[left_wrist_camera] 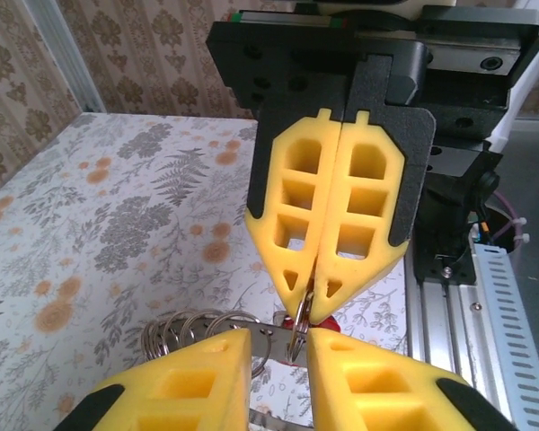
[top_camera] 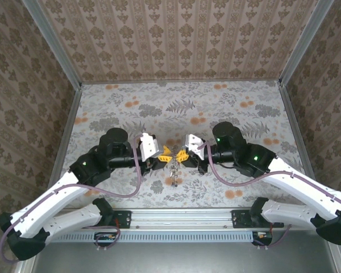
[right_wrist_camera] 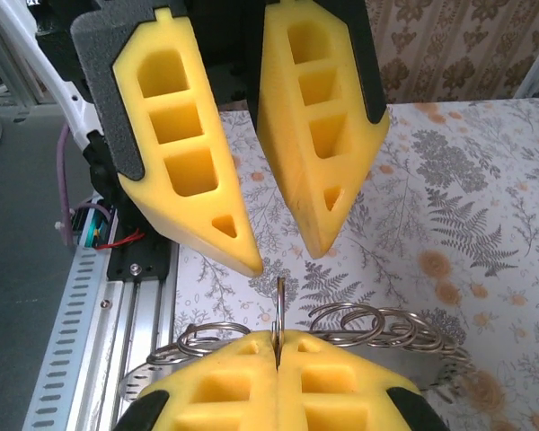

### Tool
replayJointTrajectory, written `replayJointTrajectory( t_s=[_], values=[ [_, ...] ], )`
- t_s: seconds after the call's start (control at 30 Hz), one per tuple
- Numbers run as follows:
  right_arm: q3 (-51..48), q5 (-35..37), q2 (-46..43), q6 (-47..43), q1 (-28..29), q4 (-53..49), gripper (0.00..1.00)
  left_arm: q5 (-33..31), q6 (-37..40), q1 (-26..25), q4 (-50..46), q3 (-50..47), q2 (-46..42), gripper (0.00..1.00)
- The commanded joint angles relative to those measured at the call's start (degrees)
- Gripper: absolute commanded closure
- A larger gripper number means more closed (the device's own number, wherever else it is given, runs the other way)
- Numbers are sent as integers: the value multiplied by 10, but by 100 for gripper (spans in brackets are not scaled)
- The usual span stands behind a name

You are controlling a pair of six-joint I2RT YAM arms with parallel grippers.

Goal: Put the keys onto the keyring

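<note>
Damask wallpaper (top_camera: 176,34) lines the three walls around a counter (top_camera: 131,108) covered in a grey and orange floral print. An aluminium rail (top_camera: 182,216) runs along its near edge and carries both arm bases. The two white and black arms reach inward and meet nose to nose at the middle of the counter.

The left claw (top_camera: 166,152) stands spread. The right wrist view shows its yellow fingers (right_wrist_camera: 189,153) apart, with an empty gap between the tips just above the top of the ring. The right claw (top_camera: 183,154) is pressed together on a thin metal ring (right_wrist_camera: 278,305), which stands upright and edge-on in the seam between its pads.

A bunch of split rings (right_wrist_camera: 368,323) fans out to either side of that pinched ring, close under the right claw's tips. From the left wrist the same bunch sits just left of the claw tips.

From above, the keys (top_camera: 173,170) show as a small metallic cluster directly below where the claws meet, towards the rail. Their colours cannot be told there. A small red piece (left_wrist_camera: 292,323) peeks out beneath the right claw's tips in the left wrist view.
</note>
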Motion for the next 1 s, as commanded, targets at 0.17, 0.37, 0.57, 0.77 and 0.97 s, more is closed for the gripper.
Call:
replayJointTrajectory(
  t_s=[0.17,0.37,0.57,0.77,0.97],
  values=[
    [31,0,-1,-16,8,2,100,40,16,-8,-23,18,18,79],
    [34,3,4,-21,11,-6,100,34,22,-9,-18,19,27,90],
    [33,2,3,-23,13,-7,100,39,17,-8,3,9,14,100],
    [21,-28,-3,-18,14,2,85,71,-6,-3,49,-11,-7,100],
    [9,-32,-20,-13,15,14,78,109,-38,-3,108,-29,-27,100]
  ],
)
